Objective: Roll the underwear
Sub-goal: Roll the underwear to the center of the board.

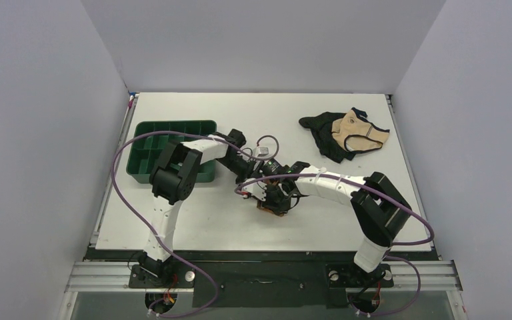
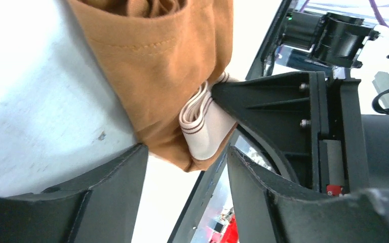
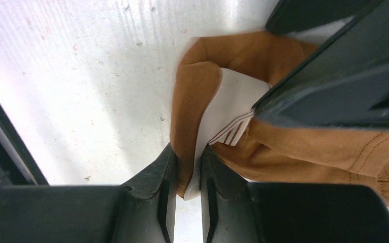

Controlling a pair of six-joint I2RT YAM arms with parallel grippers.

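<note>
The underwear [image 1: 271, 209] is a small rust-brown bundle near the table's middle front, mostly hidden under both grippers. In the left wrist view the underwear [image 2: 157, 76] hangs bunched, with its cream waistband [image 2: 205, 126] folded at the lower edge. My left gripper [image 2: 187, 154] is open, and the bundle's tip sits just ahead of its fingertips. My right gripper [image 3: 187, 169] is shut on an edge of the underwear [image 3: 304, 147], brown fabric and cream waistband [image 3: 233, 101] together. In the top view the left gripper [image 1: 265, 181] and right gripper [image 1: 278, 199] meet over the bundle.
A green tray [image 1: 147, 157] stands at the left, close behind the left arm. A black garment [image 1: 323, 137] and a beige garment with dark trim [image 1: 357, 131] lie at the back right. The table's front edge runs just below the bundle.
</note>
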